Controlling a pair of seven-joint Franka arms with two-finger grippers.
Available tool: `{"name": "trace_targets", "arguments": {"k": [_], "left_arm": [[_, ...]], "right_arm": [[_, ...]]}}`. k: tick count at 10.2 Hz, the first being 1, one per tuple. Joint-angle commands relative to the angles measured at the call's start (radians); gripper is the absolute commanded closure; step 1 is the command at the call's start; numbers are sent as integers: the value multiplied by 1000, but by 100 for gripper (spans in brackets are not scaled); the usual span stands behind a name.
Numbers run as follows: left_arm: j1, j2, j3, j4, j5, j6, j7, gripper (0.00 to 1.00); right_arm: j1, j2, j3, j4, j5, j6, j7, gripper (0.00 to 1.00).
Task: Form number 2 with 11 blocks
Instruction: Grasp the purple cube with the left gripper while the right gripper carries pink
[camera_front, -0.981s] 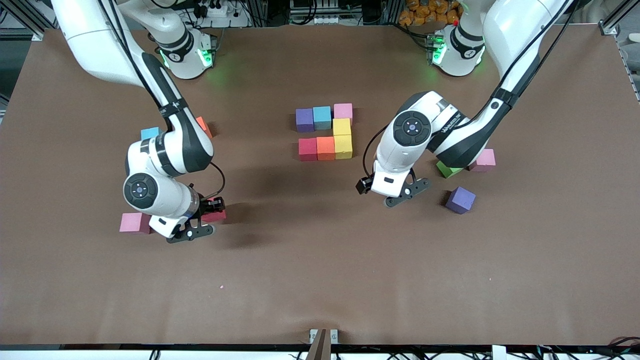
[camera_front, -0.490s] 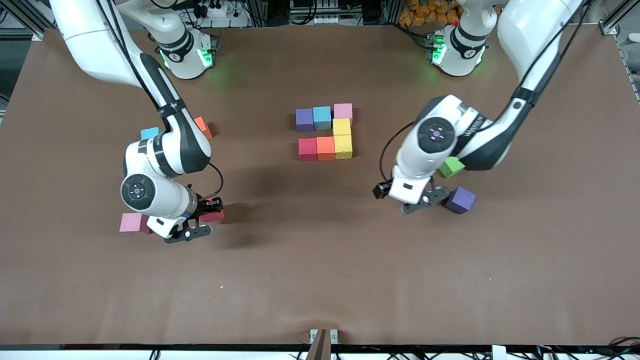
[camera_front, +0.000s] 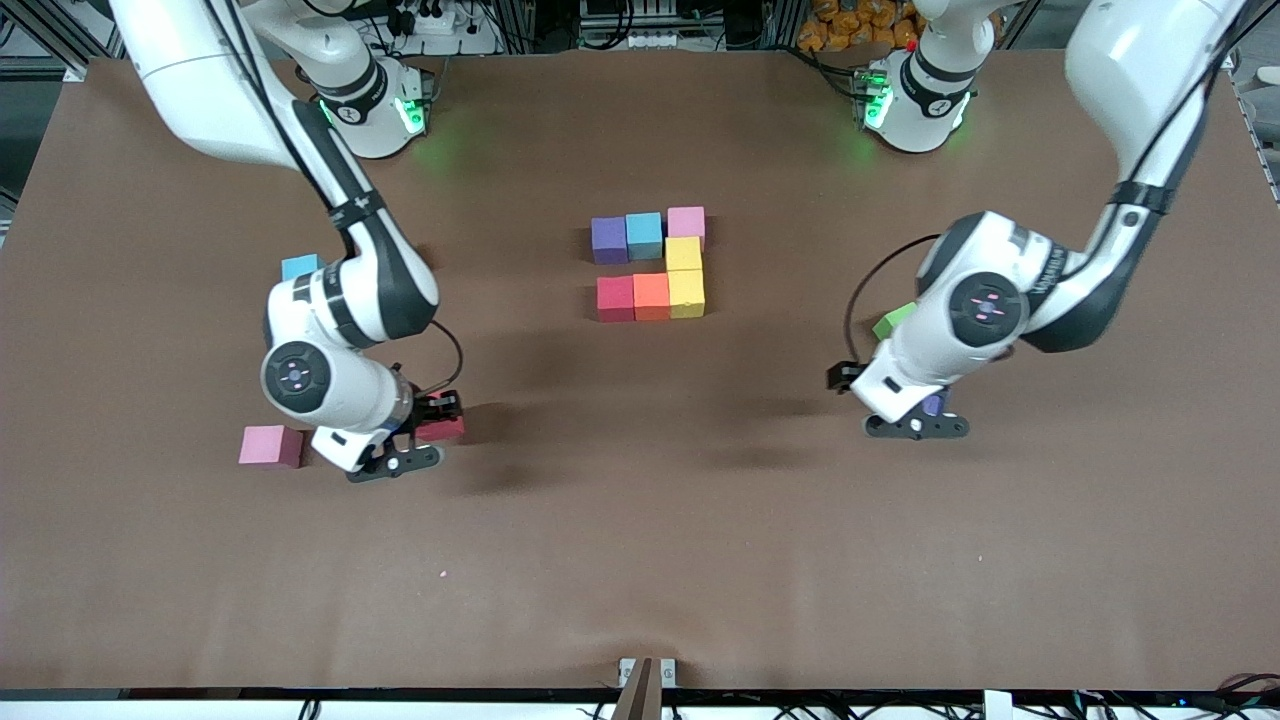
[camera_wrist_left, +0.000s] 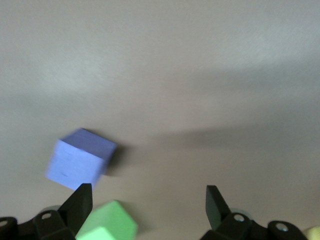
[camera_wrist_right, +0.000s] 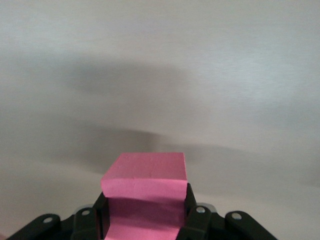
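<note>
Risk sits with the right tool (camera_front: 418, 447), pinching a red block (camera_front: 441, 428) toward the right arm's end of the surface (camera_front: 640, 560): carried askew, it could nudge the half-built number 2 (camera_front: 652, 263). Left tool (camera_front: 917, 424), spread, hovers over a purple block (camera_wrist_left: 79, 159) with a green cube (camera_wrist_left: 107, 227) at its five o'clock in the left wrist view, easily bumped.

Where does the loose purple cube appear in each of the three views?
Front view: the loose purple cube is mostly hidden under the left gripper, nearer to the camera than the green cube.
Left wrist view: in plain sight, beside the green cube.
Right wrist view: not in it.
Shared landmark: the green cube.
</note>
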Motion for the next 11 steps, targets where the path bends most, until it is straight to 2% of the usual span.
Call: {"name": "trace_targets", "arguments": {"k": [1, 2, 5, 8, 11], "left_arm": [[65, -36, -14, -67, 33, -5, 224, 0], [91, -27, -14, -81, 85, 0, 274, 0], [102, -4, -8, -109, 127, 15, 348, 0], [119, 42, 18, -109, 135, 53, 442, 0], [117, 71, 44, -107, 146, 79, 442, 0]], "right_arm": [[79, -8, -2, 4, 1, 0, 92, 44], [113, -3, -2, 12, -2, 2, 127, 44], [222, 32, -2, 40, 3, 31, 262, 44], [343, 78, -3, 47, -5, 107, 419, 44], [398, 92, -5, 47, -7, 118, 480, 44]]}}
